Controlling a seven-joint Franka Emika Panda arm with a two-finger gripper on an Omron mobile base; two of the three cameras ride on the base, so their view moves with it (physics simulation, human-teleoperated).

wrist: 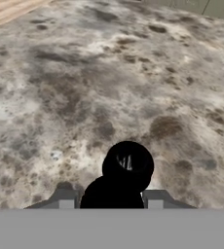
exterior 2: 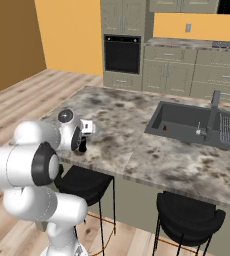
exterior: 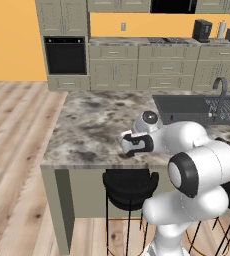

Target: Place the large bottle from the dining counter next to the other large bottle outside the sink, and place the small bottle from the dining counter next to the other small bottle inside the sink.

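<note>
Looking along the pincer (wrist: 111, 202), a dark bottle (wrist: 126, 170) sits between its fingers; grip unclear.

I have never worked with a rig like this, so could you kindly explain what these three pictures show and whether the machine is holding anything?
This is a rendered kitchen with a white robot arm on a drivable base. Two pictures come from cameras on that base, behind the arm to its left and right; the third looks along the gripper itself.

The arm reaches over the dining counter, a long speckled marble slab with dark stools under its near edge. Its gripper sits low at the slab's near side. In the hand view a round black object, seen from above, stands between the fingers; it seems to be a dark bottle, but I cannot tell which one or whether the fingers have closed on it.

Farther along is the sink with its dark tap. A small reddish thing lies inside.
</note>
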